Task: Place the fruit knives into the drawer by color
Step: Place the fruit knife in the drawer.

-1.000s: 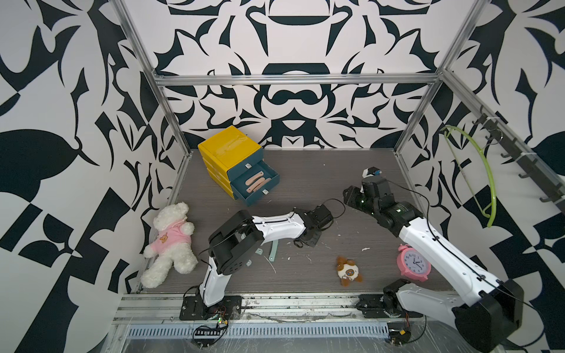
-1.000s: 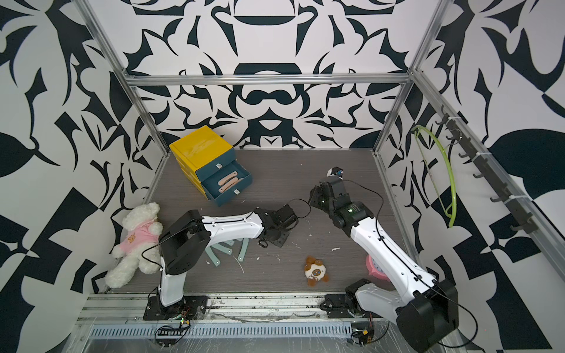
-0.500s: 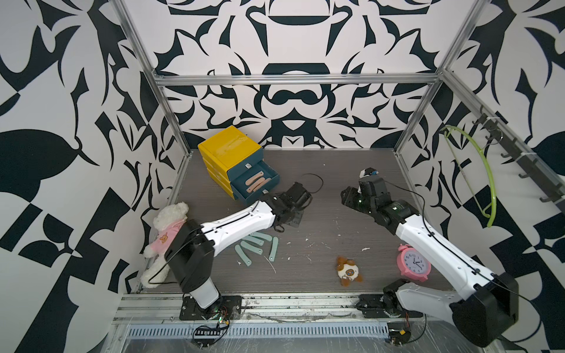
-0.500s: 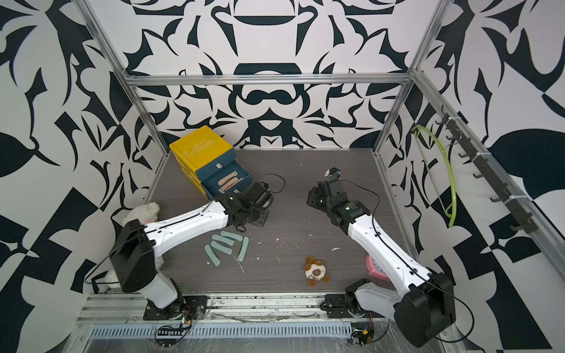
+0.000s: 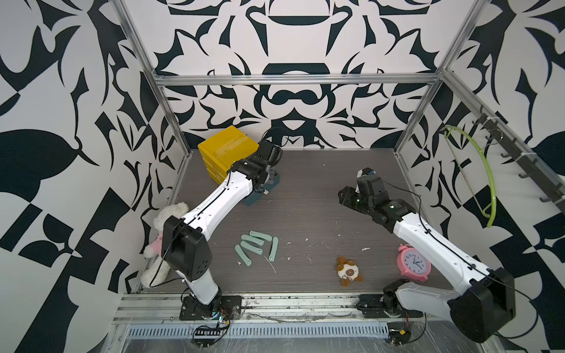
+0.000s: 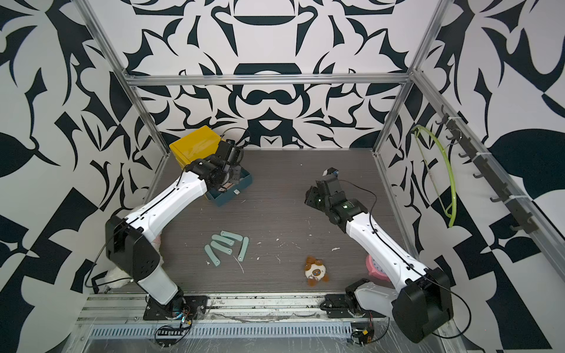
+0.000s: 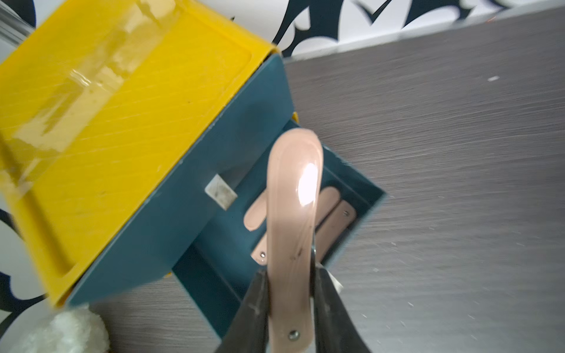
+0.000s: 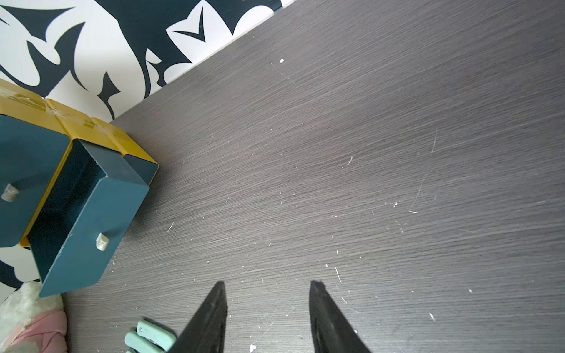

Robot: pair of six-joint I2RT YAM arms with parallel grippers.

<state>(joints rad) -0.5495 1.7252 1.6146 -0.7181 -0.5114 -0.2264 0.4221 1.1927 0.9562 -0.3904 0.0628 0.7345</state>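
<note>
Holds peach-pink fruit knife (image 7: 293, 198) clamped by its rivet end in left gripper (image 7: 292, 270), above open drawer (image 7: 351, 180) with other pink knives (image 7: 334, 223) — right gripper (image 8: 268, 283) empty, fingers apart — risks striking the front wall or bridging the rim if released this tilted.

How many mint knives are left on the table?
5 mint knives on the table: three side by side, one nearest the front, one toward the right arm. None seems hidden.
</note>
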